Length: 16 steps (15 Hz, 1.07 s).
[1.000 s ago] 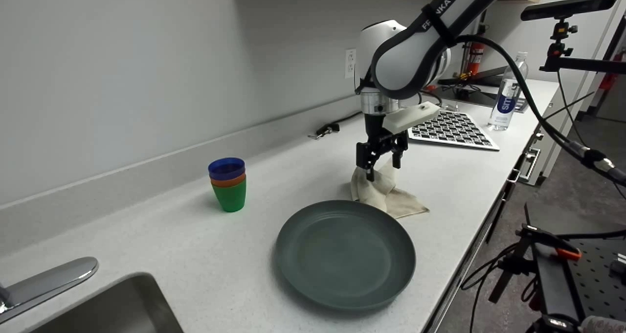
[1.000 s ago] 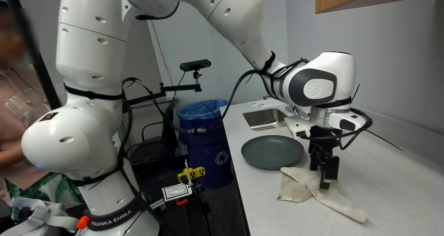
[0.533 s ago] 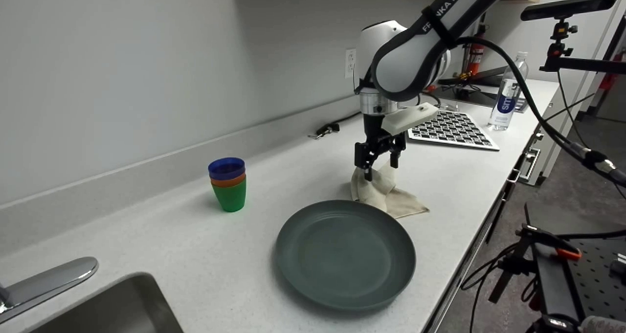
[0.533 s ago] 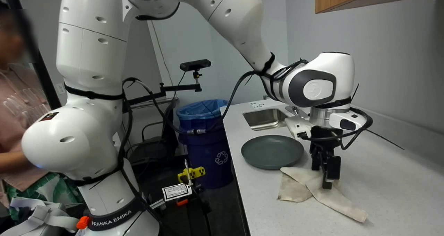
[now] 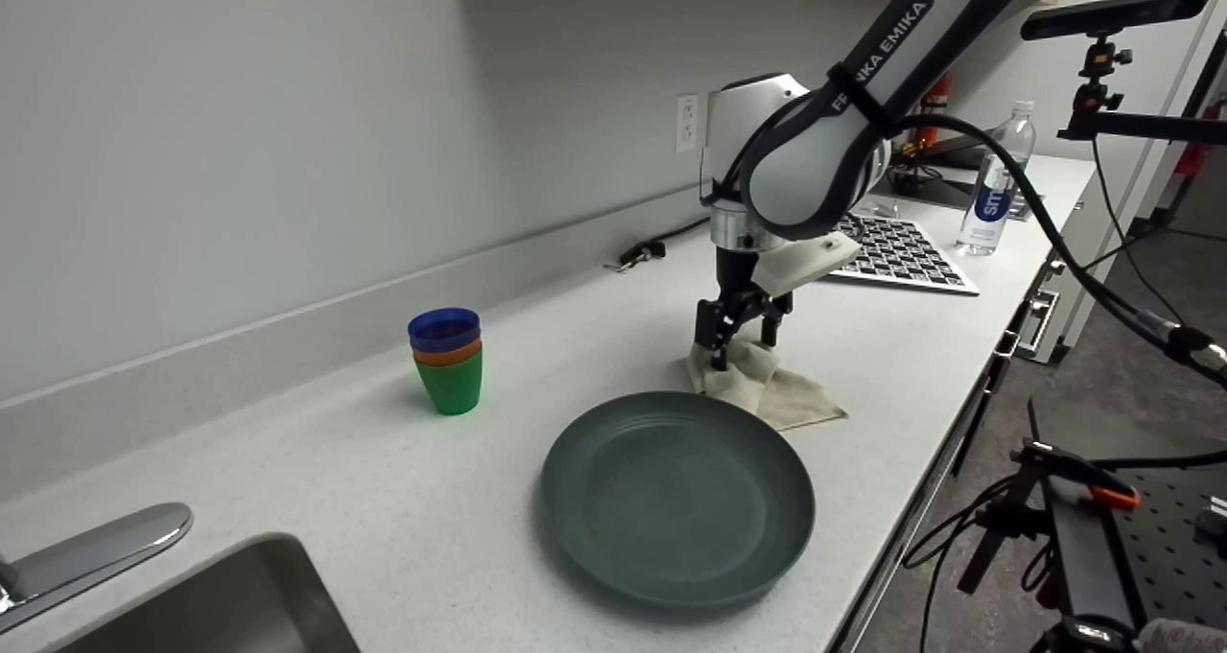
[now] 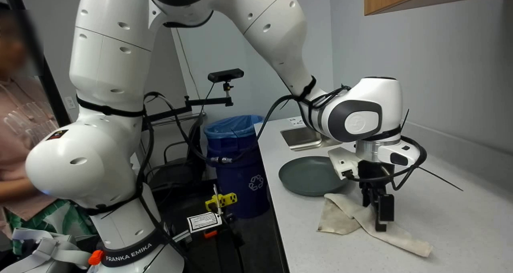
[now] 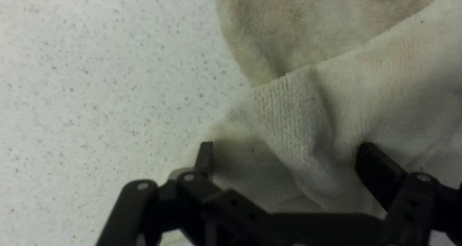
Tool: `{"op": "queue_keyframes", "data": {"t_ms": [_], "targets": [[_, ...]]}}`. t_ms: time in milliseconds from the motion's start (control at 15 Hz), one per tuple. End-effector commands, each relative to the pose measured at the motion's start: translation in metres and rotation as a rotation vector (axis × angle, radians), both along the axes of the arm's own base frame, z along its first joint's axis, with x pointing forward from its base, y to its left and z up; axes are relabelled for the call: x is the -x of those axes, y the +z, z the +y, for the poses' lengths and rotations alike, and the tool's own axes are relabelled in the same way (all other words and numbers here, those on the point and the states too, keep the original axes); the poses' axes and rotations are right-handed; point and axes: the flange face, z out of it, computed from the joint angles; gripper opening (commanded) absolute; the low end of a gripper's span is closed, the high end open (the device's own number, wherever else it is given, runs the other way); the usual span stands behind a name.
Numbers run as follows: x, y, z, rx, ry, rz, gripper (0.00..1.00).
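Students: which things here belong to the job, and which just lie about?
Job in hand:
open black gripper
crumpled cream cloth under it

Seemingly lying about:
round dark green plate
stacked blue, orange and green cups
clear plastic bottle
black and white patterned board

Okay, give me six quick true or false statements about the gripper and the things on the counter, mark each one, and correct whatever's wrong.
1. The gripper is open, with the cloth between its jaws. True.
2. The plate lies on the counter. True.
3. The cloth covers the plate. False: it lies on the counter beside the plate.
4. The top cup is blue. True.
5. The bottom cup is orange. False: the bottom cup is green.
6. The bottle lies on its side. False: the bottle stands upright.
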Motion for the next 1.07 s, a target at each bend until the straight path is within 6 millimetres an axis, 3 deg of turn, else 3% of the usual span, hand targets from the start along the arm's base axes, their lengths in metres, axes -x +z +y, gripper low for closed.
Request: {"op": "queue_keyframes", "data": {"t_ms": [0, 67, 200, 467, 800, 1000], "targets": [[0.007, -0.015, -0.008, -0.010, -0.013, 0.023, 0.97], [0.007, -0.016, -0.008, -0.031, -0.012, 0.031, 0.77], [0.006, -0.017, -0.008, -0.050, -0.023, 0.030, 0.69], [0.007, -0.013, -0.011, -0.100, -0.031, 0.023, 0.38], [0.014, 0.007, -0.009, -0.093, 0.024, 0.067, 0.02], [0.021, 0.019, -0.003, -0.072, 0.070, 0.109, 0.03]]}}
